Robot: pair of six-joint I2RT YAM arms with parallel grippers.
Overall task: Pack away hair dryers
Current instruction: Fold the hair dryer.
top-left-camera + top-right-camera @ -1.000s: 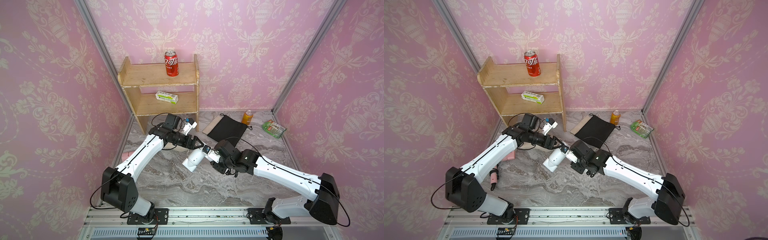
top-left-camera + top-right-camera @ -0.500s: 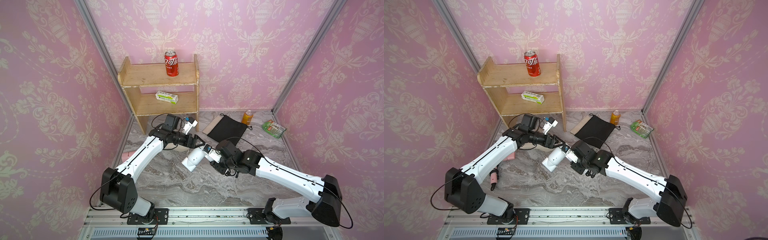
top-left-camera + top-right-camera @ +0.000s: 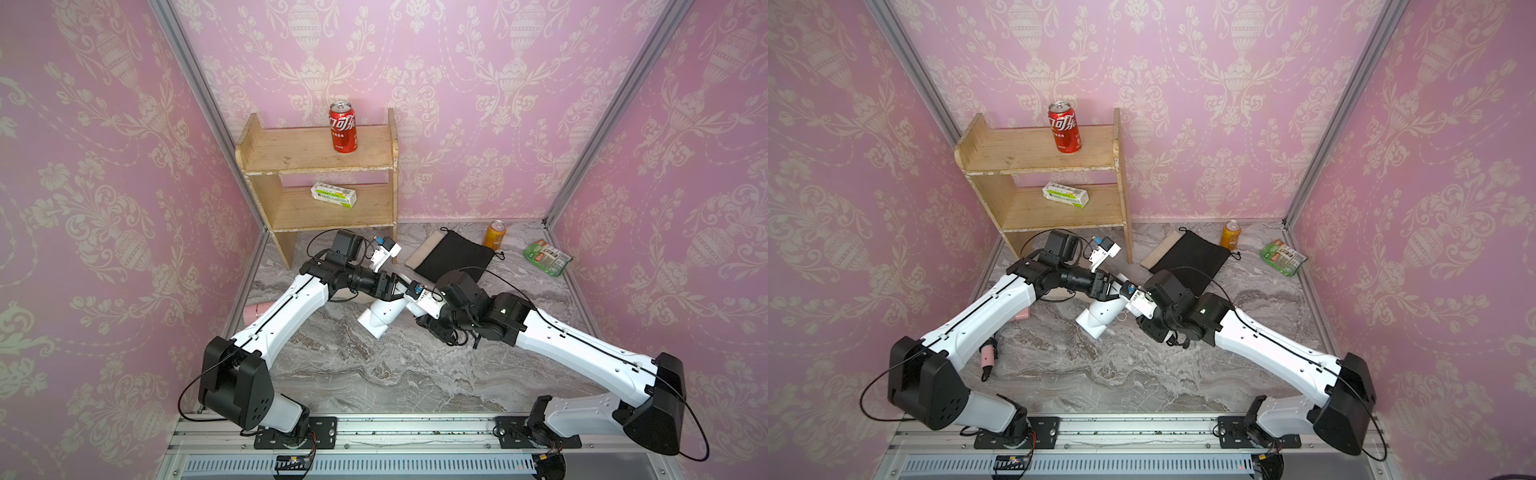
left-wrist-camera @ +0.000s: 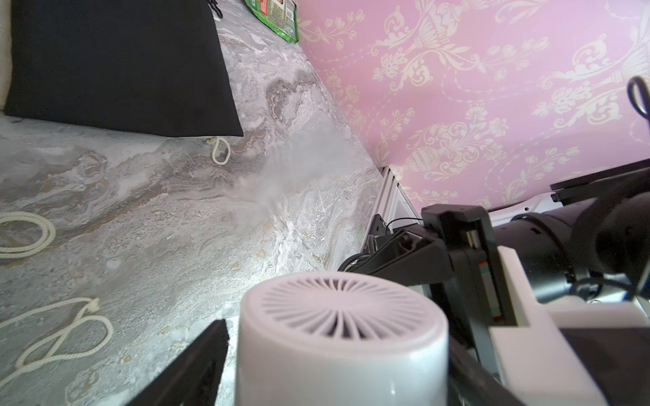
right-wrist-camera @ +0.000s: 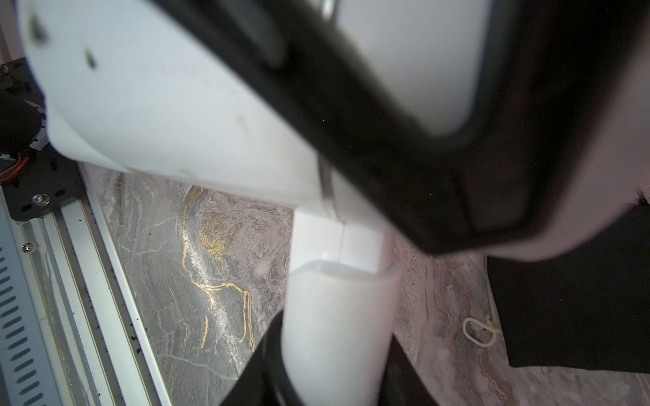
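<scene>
Clamping the handle of the white hair dryer (image 3: 380,318) between the jaws of the right gripper (image 5: 334,358), squeezed tight on the white shaft. Straddling the same dryer's grilled barrel end with the left gripper (image 3: 390,289), jaws spread wide and released, showing a sliver of floor between one finger (image 4: 197,365) and the shell. Leaving a broad bare stretch of marble floor (image 3: 374,374) free between both jaws and the rail (image 3: 415,432); crowding closer on the far side, with the black pouch (image 3: 455,259) edge near and the wooden shelf (image 3: 291,145) post close behind the left jaws. Counting two hair dryers in sight, the pink hair dryer (image 3: 987,356) lying well apart from the jaws; three pouches, black overlapping a beige pouch (image 3: 424,251) and another beige one under the left gripper; two cans, a red can (image 3: 343,129) on the shelf top and an orange can (image 3: 494,235) beyond the pouches; one green-and-white box (image 3: 333,195); one green packet (image 3: 546,257).
</scene>
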